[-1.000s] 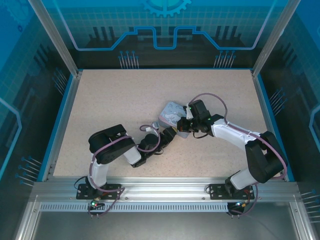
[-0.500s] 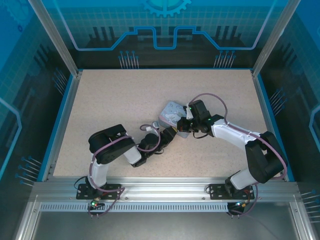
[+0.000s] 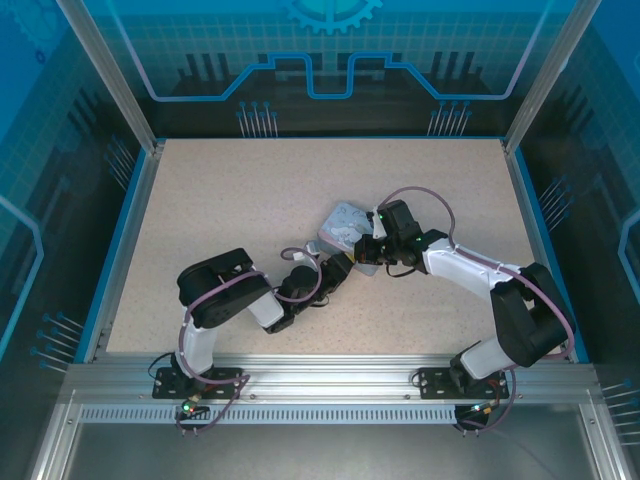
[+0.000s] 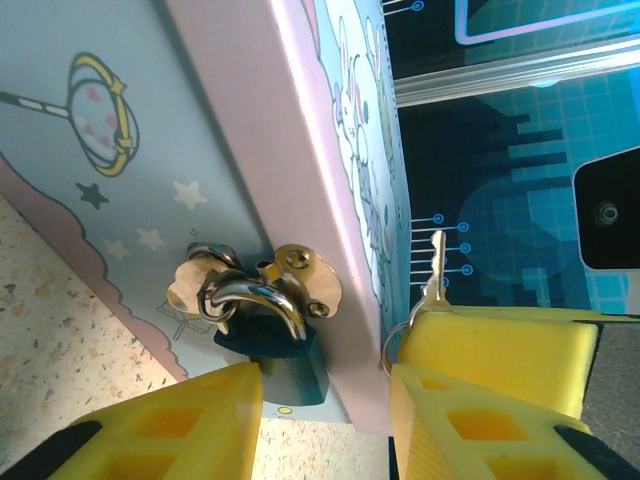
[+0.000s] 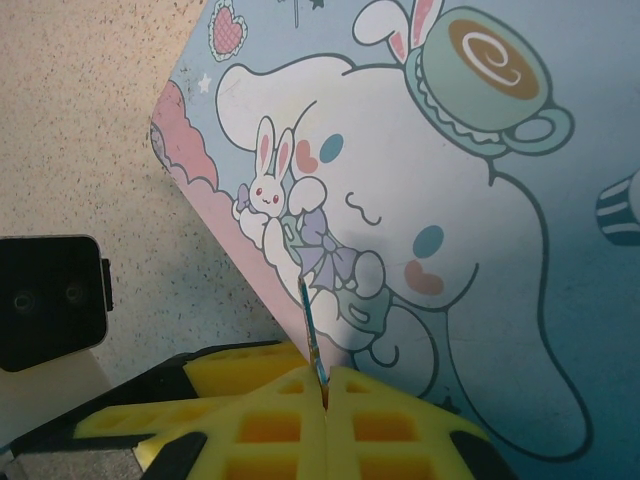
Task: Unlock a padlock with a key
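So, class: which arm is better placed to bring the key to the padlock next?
Right. The right gripper is shut on the key; the left gripper, open, straddles the padlock.

Both arms reach inward, wrists nearly meeting. Left gripper (image 4: pixel 325 385) jaws apart; right gripper (image 5: pixel 322 385) jaws pressed together.

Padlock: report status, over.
Right gripper shut on key. Left gripper open, straddling padlock. Padlock hooked through tin clasp; key not inserted.

Top cam high behind arm bases (image 3: pixel 195 380), looks down on whole tabletop (image 3: pixel 230 200). Wrist cams v. close: left on cartoon tin's (image 4: pixel 250 130) latch side, right on lid; tin shared.
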You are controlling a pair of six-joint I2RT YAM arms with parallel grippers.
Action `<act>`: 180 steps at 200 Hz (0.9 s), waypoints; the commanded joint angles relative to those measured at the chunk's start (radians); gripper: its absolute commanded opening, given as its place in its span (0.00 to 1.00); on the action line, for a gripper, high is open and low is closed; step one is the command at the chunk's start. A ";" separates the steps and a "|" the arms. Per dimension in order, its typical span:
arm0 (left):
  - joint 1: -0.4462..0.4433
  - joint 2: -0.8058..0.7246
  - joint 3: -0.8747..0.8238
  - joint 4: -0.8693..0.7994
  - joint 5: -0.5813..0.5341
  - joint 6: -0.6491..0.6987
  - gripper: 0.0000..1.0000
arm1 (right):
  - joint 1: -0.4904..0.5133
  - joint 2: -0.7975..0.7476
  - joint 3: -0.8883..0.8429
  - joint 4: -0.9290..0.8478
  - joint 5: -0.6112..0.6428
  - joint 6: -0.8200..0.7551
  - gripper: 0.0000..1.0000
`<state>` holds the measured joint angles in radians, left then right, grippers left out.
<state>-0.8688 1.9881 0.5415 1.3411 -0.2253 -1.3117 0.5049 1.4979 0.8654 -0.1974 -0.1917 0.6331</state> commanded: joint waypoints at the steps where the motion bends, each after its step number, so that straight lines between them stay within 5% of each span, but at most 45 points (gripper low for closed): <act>1: 0.000 0.037 -0.001 0.059 -0.035 -0.029 0.40 | 0.004 0.022 -0.044 -0.134 0.035 0.011 0.00; 111: 0.011 0.094 -0.018 0.058 -0.069 0.007 0.41 | 0.004 0.024 -0.033 -0.136 0.037 0.009 0.00; 180: 0.021 0.138 0.027 0.058 -0.030 0.036 0.28 | 0.004 0.022 -0.029 -0.139 0.035 0.005 0.00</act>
<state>-0.8543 2.0869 0.5461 1.3869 -0.2565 -1.3029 0.5049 1.4971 0.8654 -0.1993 -0.1917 0.6331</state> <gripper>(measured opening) 0.318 0.051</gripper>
